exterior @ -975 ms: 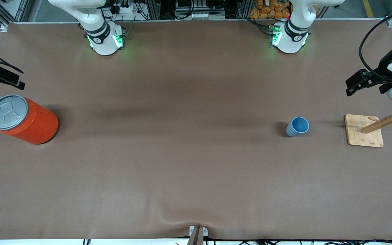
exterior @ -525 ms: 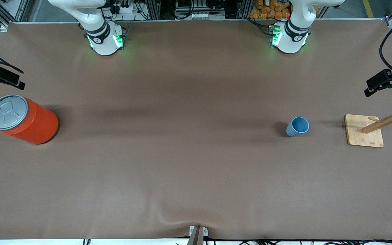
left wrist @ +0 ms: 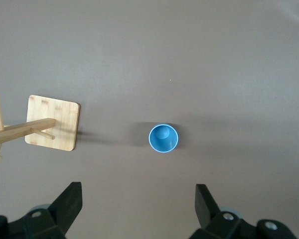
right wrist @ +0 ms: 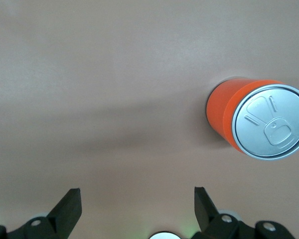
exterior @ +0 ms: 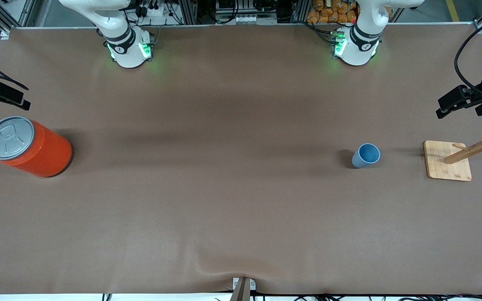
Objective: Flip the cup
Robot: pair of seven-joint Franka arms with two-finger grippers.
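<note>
Cup-flipping risk begins at the left gripper [left wrist: 137, 206], which hangs high over the bench [exterior: 241, 200] at the left arm's end, its black fingers [left wrist: 70, 204] spread wide and holding nothing. Below it the small blue plastic cup [left wrist: 163, 138] stands upright with its mouth up, alone on the brown bench cover, near the square bamboo base of a wooden peg rack [left wrist: 53, 122]. Whether that pose comes before or after a flip cannot be judged here. Should the gripper descend, the light, smooth cup could skid or tip if one finger touches first, and the rack's slanted post and pegs stand close enough to snag the wrist. The right gripper [right wrist: 137, 206] waits, also spread, above the large orange can with a grey pull-tab lid [right wrist: 259, 122], well apart from the cup.
</note>
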